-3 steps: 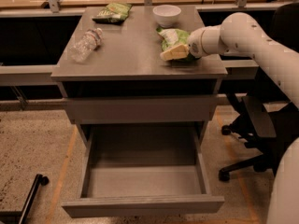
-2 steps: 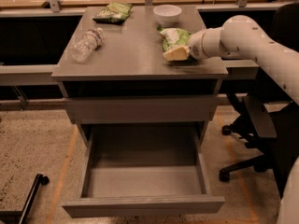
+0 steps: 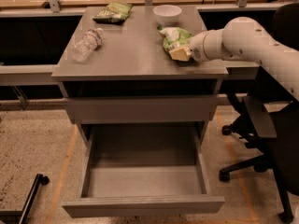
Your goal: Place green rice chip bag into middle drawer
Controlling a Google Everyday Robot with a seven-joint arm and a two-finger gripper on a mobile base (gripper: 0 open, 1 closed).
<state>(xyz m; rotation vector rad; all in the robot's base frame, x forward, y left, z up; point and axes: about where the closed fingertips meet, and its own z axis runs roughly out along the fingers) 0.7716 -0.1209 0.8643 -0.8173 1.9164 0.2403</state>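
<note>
The green rice chip bag [image 3: 174, 38] lies on the grey cabinet top [image 3: 131, 50], at its right side just in front of the white bowl [image 3: 167, 14]. My gripper [image 3: 188, 52], at the end of the white arm [image 3: 243, 38] that reaches in from the right, is at the bag's right front corner and touches it. The middle drawer [image 3: 142, 205] is pulled out wide below, and its flat grey floor [image 3: 145, 178] is bare.
A flatter, darker green bag [image 3: 112, 12] lies at the back left of the top, and a clear plastic bottle [image 3: 86, 45] lies at the left. A closed drawer front [image 3: 140, 108] sits above the open drawer. A black office chair [image 3: 266, 125] stands on the right.
The gripper's fingers have closed a lot on the bag. The gripper stays at the bag's right side, and the bag stays on the cabinet top. The drawer remains open.
</note>
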